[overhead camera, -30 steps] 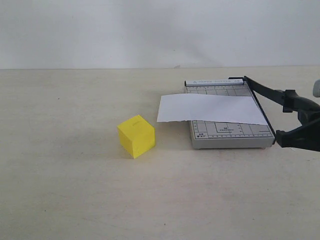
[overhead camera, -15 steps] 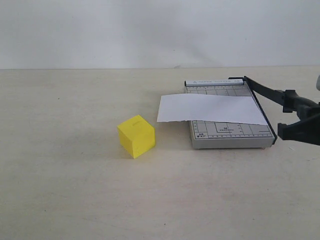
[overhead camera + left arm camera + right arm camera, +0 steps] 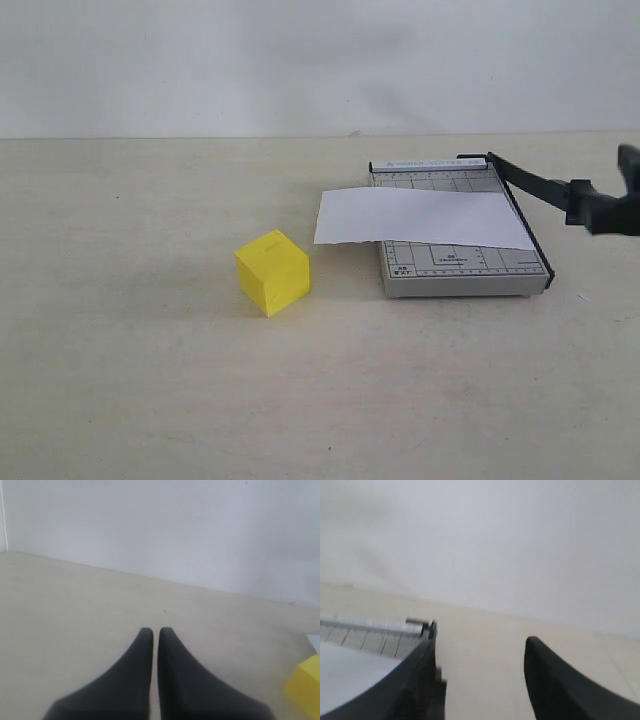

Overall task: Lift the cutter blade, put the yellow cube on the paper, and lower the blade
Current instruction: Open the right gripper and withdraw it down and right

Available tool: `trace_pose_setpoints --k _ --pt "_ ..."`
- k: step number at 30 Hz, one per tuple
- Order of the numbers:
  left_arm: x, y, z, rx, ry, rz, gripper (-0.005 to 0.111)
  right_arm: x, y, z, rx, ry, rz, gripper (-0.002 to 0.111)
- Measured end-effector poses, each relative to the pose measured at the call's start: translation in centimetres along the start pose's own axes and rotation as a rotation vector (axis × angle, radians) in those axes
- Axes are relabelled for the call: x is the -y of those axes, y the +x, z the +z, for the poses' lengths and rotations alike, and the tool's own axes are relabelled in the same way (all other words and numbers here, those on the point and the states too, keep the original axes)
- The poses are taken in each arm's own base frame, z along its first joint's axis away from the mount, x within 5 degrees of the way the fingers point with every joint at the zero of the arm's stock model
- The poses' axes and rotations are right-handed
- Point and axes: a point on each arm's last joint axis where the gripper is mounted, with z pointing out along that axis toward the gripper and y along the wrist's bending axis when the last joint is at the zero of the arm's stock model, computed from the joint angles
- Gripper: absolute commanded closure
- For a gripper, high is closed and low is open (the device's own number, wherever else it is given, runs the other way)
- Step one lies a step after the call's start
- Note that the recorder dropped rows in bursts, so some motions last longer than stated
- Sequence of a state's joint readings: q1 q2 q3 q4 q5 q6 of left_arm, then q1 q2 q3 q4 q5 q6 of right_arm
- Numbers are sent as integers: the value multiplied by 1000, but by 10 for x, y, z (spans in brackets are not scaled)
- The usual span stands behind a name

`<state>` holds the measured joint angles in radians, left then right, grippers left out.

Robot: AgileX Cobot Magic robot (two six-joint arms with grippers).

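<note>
The yellow cube [image 3: 272, 272] stands on the table, left of the grey cutter board [image 3: 460, 272] and apart from it. The paper [image 3: 420, 218] lies across the board and overhangs its left side. The cutter blade [image 3: 530, 182] slants up from its hinge to the handle [image 3: 600, 210] at the right edge. My right gripper [image 3: 481, 642] is open; one finger [image 3: 629, 162] shows above the handle, and bare table fills the gap between the fingers. My left gripper [image 3: 152, 630] is shut on nothing, low over the table, with the cube [image 3: 305, 685] off to one side.
A white wall closes the far edge of the beige table [image 3: 150, 380]. The board's ruler bar [image 3: 370, 625] and the paper [image 3: 350, 675] lie beside one right finger. The left arm is out of the exterior view.
The right gripper has risen: its lower finger, beside the board's near right corner a second ago, is gone from there, and a finger now shows above the handle. Blade, cube and paper have not moved.
</note>
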<state>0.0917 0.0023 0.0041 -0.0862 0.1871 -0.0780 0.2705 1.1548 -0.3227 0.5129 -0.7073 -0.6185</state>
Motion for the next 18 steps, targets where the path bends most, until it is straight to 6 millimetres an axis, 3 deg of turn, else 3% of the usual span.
trace_pose_setpoints --k 3,7,9,13,18 --pt "0 -2 0 19 3 -56 102 11 -30 -14 135 31 43 62" --pt "1 -3 0 34 10 -112 102 22 -54 -43 220 -7 163 108" --pt "1 -3 0 37 17 -153 102 22 -56 -57 193 -78 199 108" --pt "2 -4 0 39 24 -199 102 7 -43 -79 -7 -304 199 108" --pt "2 -4 0 37 27 -285 102 -7 -22 -96 -246 -509 67 108"
